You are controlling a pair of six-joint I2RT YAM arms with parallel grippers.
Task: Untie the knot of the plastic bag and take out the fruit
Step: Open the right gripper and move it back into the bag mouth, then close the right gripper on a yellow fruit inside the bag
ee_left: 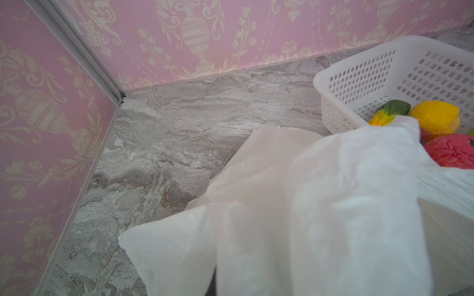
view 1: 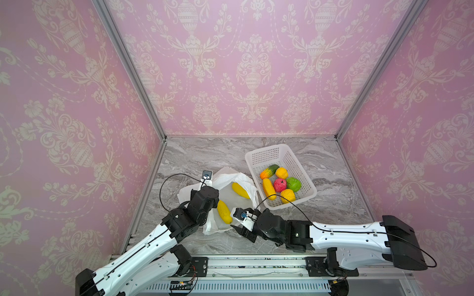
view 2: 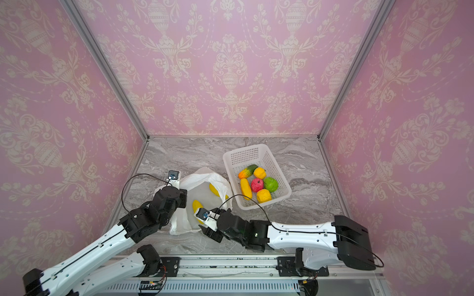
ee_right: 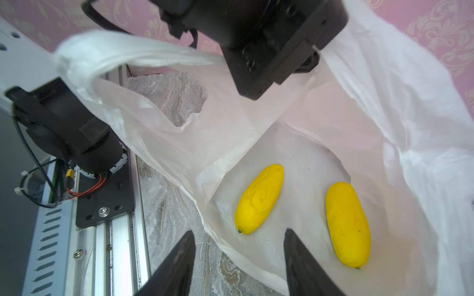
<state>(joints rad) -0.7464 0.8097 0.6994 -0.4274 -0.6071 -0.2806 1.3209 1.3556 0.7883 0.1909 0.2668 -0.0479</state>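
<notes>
Two yellow fruit (ee_right: 259, 199) lie inside the open plastic bag (ee_right: 410, 123).

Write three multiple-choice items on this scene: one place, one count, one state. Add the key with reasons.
1. The two long yellow fruits nearest the arms lie: A in the bag; B in the basket; C in neither.
2. Count of fruits in the basket: A four; B six; C eight.
3. The right end effector is: A open, empty; B shut on a fruit; C shut on the bag.
Key: A, the right wrist view shows both inside the open bag; B, six show in both top views; A, its fingers stand apart, nothing between.
</notes>
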